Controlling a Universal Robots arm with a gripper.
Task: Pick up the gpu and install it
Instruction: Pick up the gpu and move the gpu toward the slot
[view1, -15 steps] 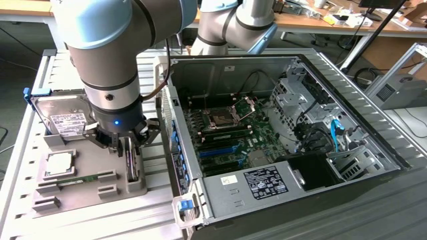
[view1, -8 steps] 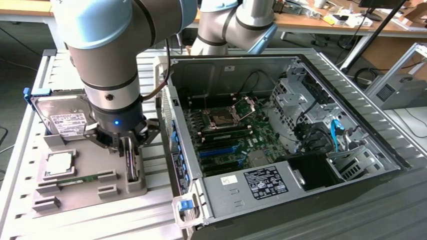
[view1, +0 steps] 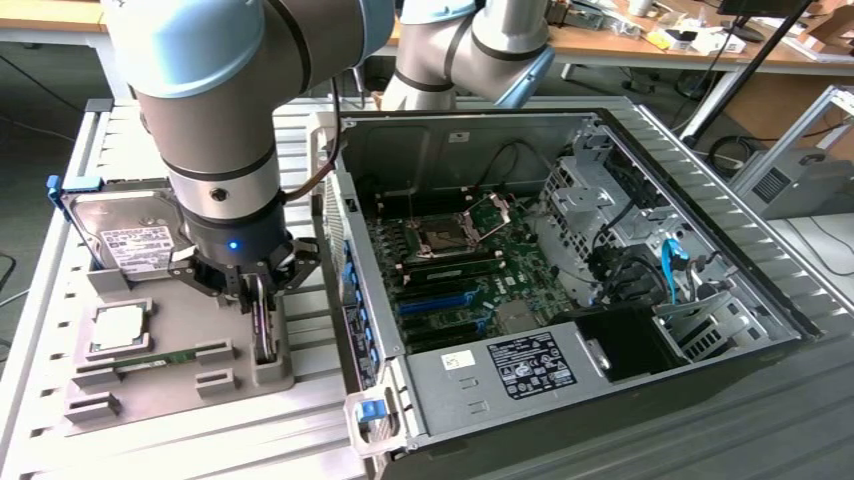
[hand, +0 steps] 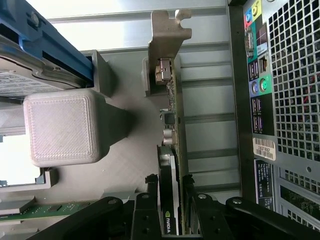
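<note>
The end effector (view1: 263, 300) is lowered onto the grey fixture tray (view1: 174, 395) that sits on the slatted table (view1: 200, 440), on the exterior view's left of the open computer case (view1: 747, 300). It straddles the gpu (view1: 268, 338), which stands on its long edge in a slot at the tray's side nearest the case. Whether the end effector is clamped on the card or only closed in around it cannot be told.

In the wrist view the gpu (hand: 169, 160) runs up out of the end effector (hand: 170, 186), a black shroud with a green logo on one face and the thin board on the other. Its silvery bracket (hand: 167, 37) is at the far end, seated against the tray's end block. The case's rear port panel (hand: 260, 85) and perforated grille lie just beside the card.

Elsewhere on the tray, a hard drive (view1: 127, 238) with a white label stands propped at the far end. A processor (view1: 118, 325) lies flat in its pocket, and a green memory stick (view1: 158, 357) lies near it.

Inside the case, the motherboard (view1: 454, 265) is exposed, with the power supply (view1: 527, 362) at the near end.
</note>
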